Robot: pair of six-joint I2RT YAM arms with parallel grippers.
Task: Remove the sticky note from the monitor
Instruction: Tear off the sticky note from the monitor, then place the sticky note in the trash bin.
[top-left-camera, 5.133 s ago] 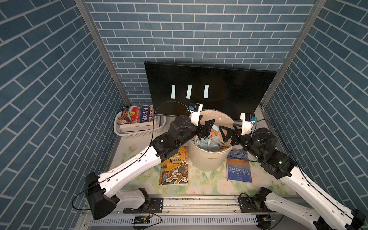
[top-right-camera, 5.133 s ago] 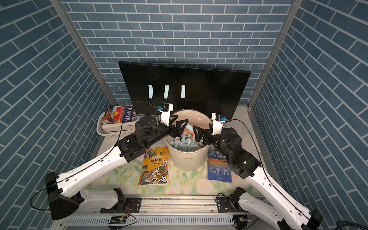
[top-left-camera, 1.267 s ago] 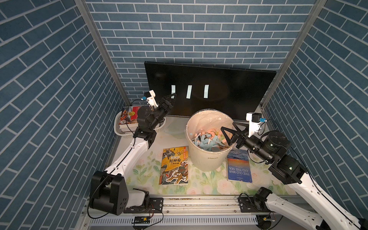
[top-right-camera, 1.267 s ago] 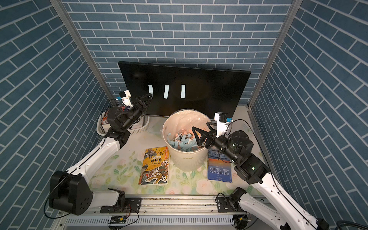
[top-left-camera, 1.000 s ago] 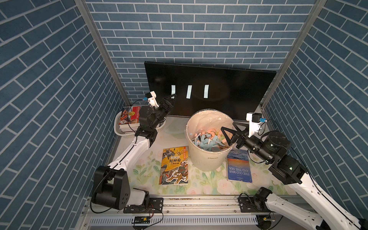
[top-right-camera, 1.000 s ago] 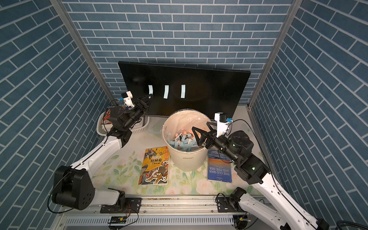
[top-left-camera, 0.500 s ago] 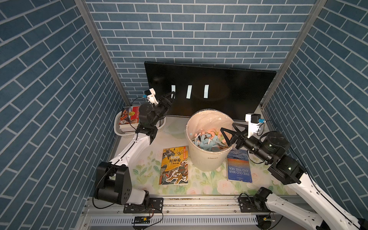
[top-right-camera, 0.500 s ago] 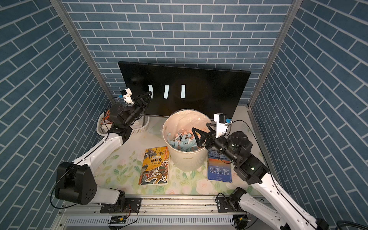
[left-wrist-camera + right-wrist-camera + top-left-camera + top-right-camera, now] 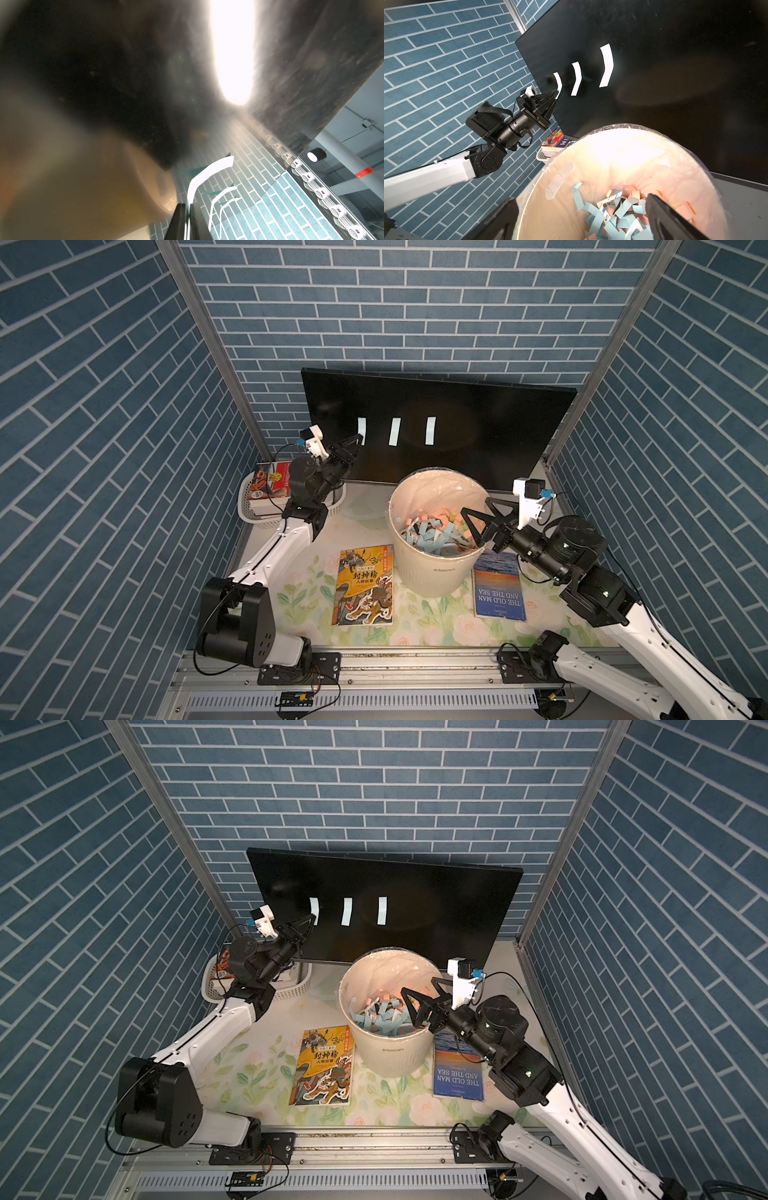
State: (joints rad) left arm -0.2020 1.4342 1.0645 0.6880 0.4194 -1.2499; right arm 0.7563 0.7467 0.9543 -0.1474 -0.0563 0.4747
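Bin (image 9: 432, 572) before monitor (image 9: 498, 435), basket (image 9: 257, 520) at left

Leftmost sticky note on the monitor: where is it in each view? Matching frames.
In a top view: sticky note, first of three white strips, at the left gripper tip.
In a top view: sticky note, same place, by the gripper tip.
Left wrist: sticky note, curled, pinched between the fingers.
Right wrist: sticky note, smallest strip, at the gripper tip.
Shared landmark: black monitor behind it.

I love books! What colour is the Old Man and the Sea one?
That book is deep blue, clearest in a top view.
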